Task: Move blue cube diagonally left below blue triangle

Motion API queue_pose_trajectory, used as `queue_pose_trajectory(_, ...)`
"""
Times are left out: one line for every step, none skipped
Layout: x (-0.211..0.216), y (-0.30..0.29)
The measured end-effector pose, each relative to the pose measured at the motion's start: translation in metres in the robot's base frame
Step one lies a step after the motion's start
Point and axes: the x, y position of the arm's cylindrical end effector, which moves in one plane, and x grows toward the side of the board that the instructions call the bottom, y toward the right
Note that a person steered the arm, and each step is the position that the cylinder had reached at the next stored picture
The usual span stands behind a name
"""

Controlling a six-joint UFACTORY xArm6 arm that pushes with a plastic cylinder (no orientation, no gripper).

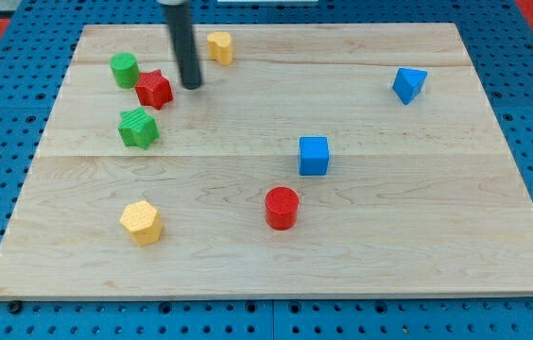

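Note:
The blue cube (313, 156) sits a little right of the board's middle. The blue triangle (408, 84) lies at the upper right, well up and right of the cube. My tip (192, 86) is at the upper left of the board, just right of the red star (154, 90) and below-left of the yellow block (219, 46). The tip is far to the left of the blue cube and touches no block.
A green cylinder (124, 69) stands left of the red star. A green star-like block (138, 127) lies below it. A red cylinder (282, 208) sits below-left of the blue cube. A yellow hexagon (142, 222) is at the lower left. The wooden board (455, 236) lies on a blue pegboard.

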Motion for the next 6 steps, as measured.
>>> queue_pose_trajectory(0.006,-0.024)
queue_pose_trajectory(0.006,-0.071)
queue_pose_trajectory(0.026,-0.028)
queue_pose_trajectory(0.075,-0.012)
queue_pose_trajectory(0.087,-0.012)
queue_pose_trajectory(0.112,0.036)
